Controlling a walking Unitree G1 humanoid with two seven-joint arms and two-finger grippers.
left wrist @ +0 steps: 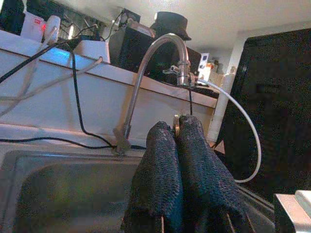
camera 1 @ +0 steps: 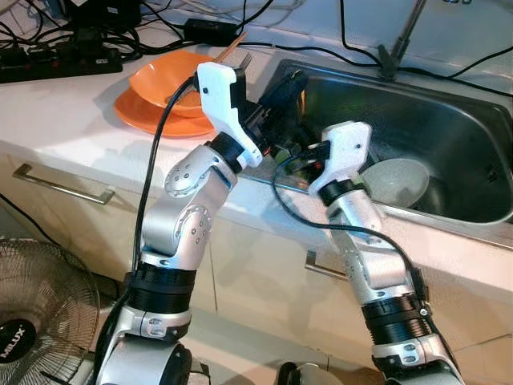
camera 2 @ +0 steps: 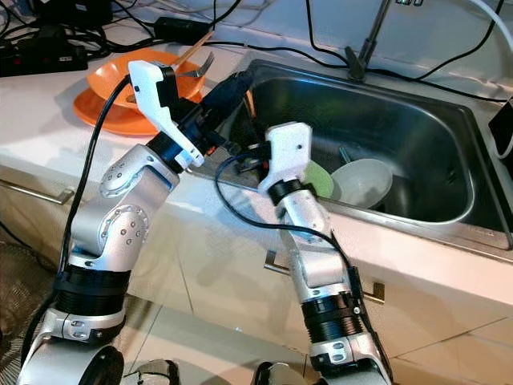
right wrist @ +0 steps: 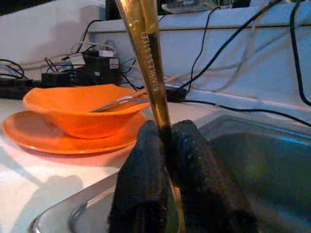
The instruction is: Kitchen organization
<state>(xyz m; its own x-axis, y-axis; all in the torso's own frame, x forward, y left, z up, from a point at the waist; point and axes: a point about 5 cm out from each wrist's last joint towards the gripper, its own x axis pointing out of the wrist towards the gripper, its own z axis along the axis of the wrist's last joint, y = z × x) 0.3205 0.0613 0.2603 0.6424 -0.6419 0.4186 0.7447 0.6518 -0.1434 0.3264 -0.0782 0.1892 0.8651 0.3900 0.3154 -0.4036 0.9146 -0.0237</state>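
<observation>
Both grippers, left (left wrist: pixel 177 160) and right (right wrist: pixel 165 170), pinch one gold utensil (right wrist: pixel 146 58) over the sink's (camera 2: pixel 449 220) left edge, apparently mid-handover; next, one should release.

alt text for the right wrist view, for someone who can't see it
The right gripper has its jaws shut on a gold-coloured stainless steel utensil handle that rises out of frame, above the rim of a steel sink. Behind it on the white counter sits an orange bowl on an orange plate, with a utensil resting in the bowl.
</observation>
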